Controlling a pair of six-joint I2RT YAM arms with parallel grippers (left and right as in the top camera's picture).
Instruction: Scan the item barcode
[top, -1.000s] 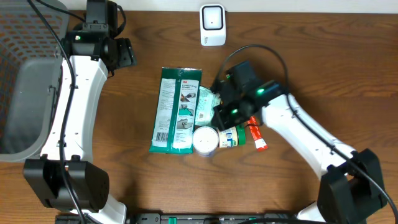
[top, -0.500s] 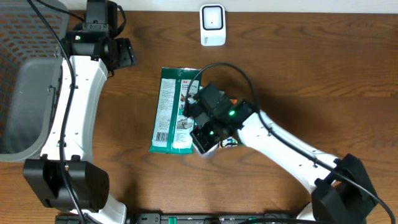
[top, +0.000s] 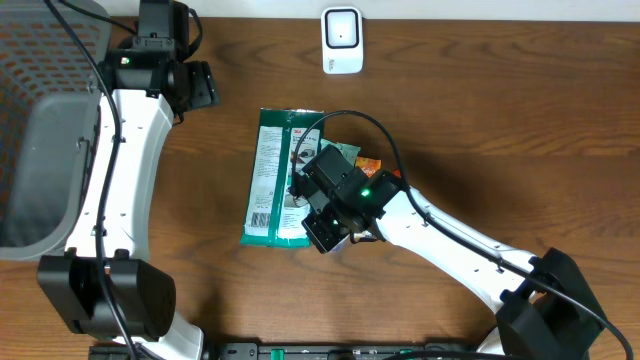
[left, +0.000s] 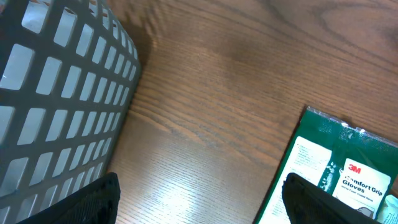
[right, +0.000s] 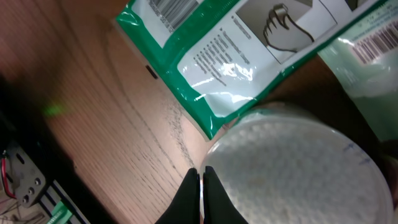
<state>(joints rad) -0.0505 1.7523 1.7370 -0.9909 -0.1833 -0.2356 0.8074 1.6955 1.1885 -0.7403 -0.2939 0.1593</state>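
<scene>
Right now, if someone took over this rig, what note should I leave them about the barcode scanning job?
Left hand: open, empty, up beside the basket.
Right hand: shut, holding nothing, low over the table next to the white tub and the corner of the green glove packet.
Scanner: at the far edge, no item at it.
Done: nothing picked up yet.
Left: grasp an item and bring its barcode to the scanner.

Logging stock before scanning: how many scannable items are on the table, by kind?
Green glove pack: 1
Pale green packet: 1
White-lidded round container: 1
Orange packet, partly hidden: 1
Red tube, mostly hidden: 1
Green-capped bottle: 1
Total: 6 seen; the right arm may hide more.
</scene>
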